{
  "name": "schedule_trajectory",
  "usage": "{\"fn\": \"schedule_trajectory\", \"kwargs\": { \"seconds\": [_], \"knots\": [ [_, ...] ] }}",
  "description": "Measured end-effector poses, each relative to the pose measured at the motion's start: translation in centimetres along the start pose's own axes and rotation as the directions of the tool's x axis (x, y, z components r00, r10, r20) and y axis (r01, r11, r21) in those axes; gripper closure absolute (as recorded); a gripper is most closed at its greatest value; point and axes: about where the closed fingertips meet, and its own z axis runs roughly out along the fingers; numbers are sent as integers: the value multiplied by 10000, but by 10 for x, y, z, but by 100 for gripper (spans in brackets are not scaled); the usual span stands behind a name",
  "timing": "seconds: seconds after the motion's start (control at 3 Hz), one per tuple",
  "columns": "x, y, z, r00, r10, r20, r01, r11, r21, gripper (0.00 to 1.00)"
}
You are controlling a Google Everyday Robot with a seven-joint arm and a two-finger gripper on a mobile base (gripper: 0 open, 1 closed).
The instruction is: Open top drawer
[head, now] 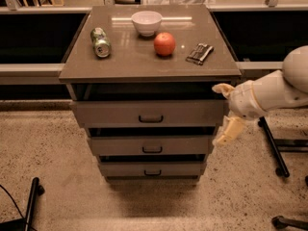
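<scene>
The top drawer (115,113) is the widest of three grey-brown drawers in a small cabinet. Its flat front carries a small dark loop handle (150,119) at the middle. The front stands slightly out from the cabinet, with a dark gap above it. My gripper (225,110) is at the drawer's right end, level with its front. Its two cream fingers are spread, one fingertip (222,88) above the front's top corner and one (229,131) below it. It holds nothing. The arm comes in from the right.
The cabinet top (125,57) holds a green can (100,42) lying on its side, a white bowl (147,22), a red apple (164,44) and a small dark snack bar. Two narrower drawers (152,145) sit below. A dark stand leg (272,143) is at the right.
</scene>
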Motion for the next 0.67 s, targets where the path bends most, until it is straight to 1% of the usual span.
{"fn": "schedule_trajectory", "kwargs": {
  "seconds": [0.33, 0.67],
  "knots": [
    [-2, -35, 39, 9966, -333, 756, 322, 9994, 157, 0],
    [3, -60, 77, 9942, -436, 984, 445, 9990, -70, 0]
  ]
}}
